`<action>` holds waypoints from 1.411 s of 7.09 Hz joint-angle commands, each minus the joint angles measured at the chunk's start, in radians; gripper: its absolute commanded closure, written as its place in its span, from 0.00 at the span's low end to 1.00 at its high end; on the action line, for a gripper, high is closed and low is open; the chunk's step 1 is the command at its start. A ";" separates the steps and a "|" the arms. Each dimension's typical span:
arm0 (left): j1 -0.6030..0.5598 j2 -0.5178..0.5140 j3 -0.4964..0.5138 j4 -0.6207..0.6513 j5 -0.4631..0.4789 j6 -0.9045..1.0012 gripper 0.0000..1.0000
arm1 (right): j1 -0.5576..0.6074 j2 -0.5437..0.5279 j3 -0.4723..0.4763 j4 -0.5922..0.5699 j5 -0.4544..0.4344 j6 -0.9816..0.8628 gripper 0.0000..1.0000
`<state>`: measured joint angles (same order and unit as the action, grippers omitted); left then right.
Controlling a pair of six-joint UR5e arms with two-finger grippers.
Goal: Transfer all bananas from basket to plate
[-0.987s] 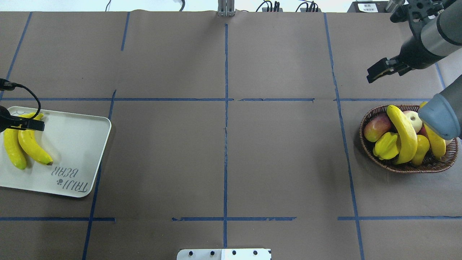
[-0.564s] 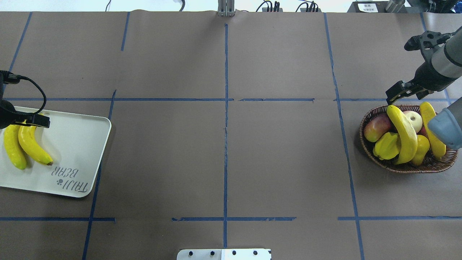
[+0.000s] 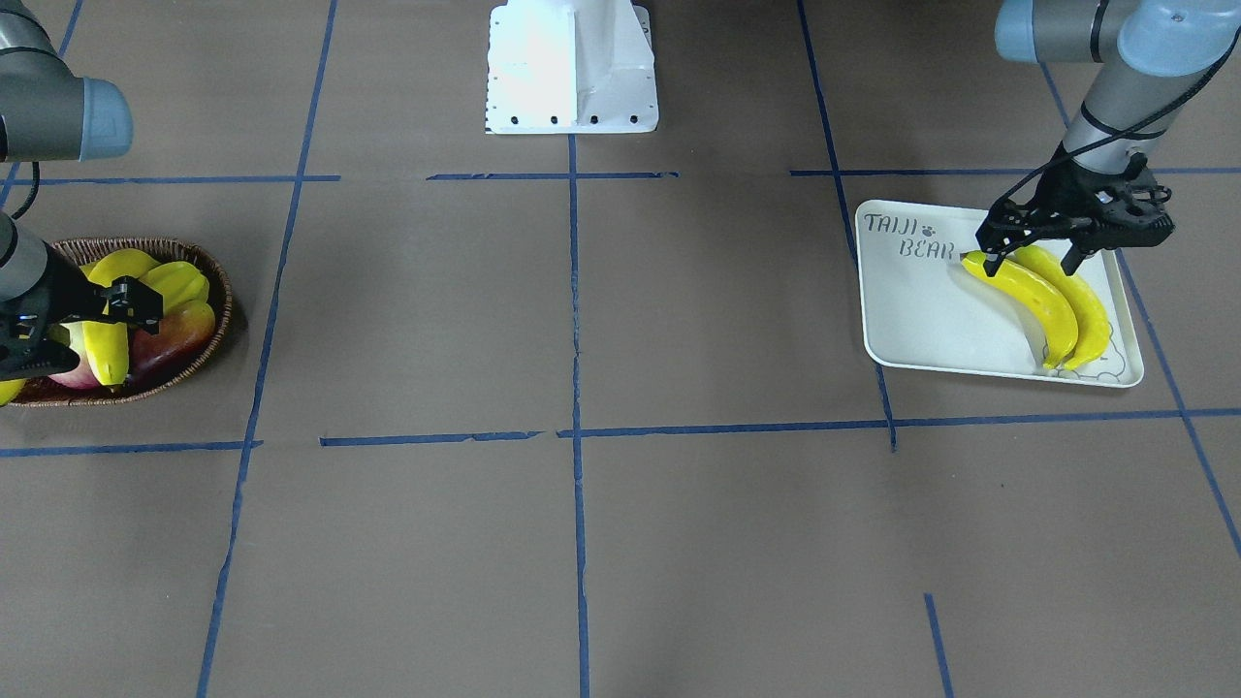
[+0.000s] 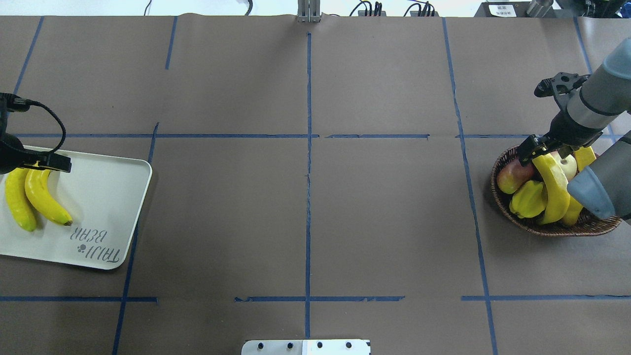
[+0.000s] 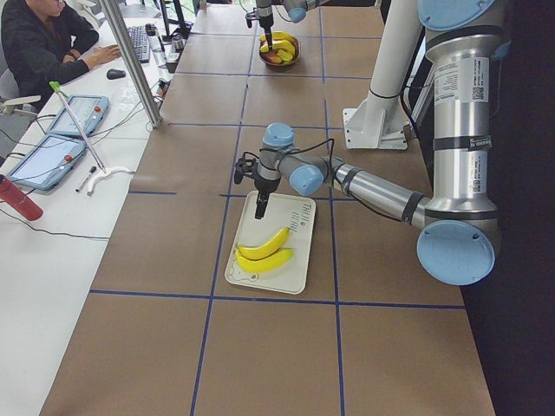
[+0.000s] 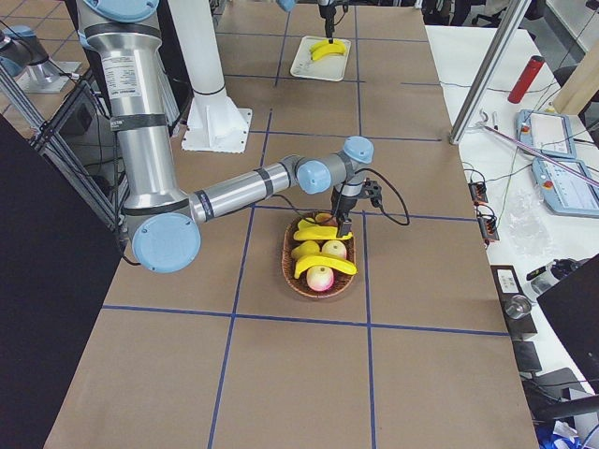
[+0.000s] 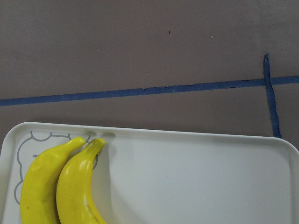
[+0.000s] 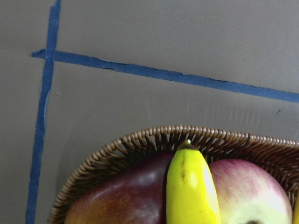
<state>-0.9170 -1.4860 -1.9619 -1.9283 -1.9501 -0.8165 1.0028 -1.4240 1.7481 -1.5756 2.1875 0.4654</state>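
Two bananas lie side by side on the pale plate. My left gripper hangs open just above their ends by the "TAIJI BEAR" lettering, holding nothing. At the right, the wicker basket holds a long banana across the top and another banana partly hidden by my arm. My right gripper is open, low over the basket, with its fingers on either side of the long banana's far end. The right wrist view shows that banana tip centred below.
The basket also holds a red-green fruit, a ridged starfruit and a pale apple. The robot's white base stands at mid-table. A person sits at a side desk with tablets.
My right gripper came down from beyond the basket onto the far end of the long banana. My left gripper shifted slightly over the plate; the two bananas there did not move.
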 commanded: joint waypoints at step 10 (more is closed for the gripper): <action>0.000 -0.007 -0.008 0.000 -0.003 -0.003 0.00 | 0.057 -0.030 0.114 -0.082 0.005 -0.060 1.00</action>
<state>-0.9173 -1.4921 -1.9691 -1.9282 -1.9527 -0.8199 1.0400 -1.4593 1.8210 -1.6086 2.1902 0.4057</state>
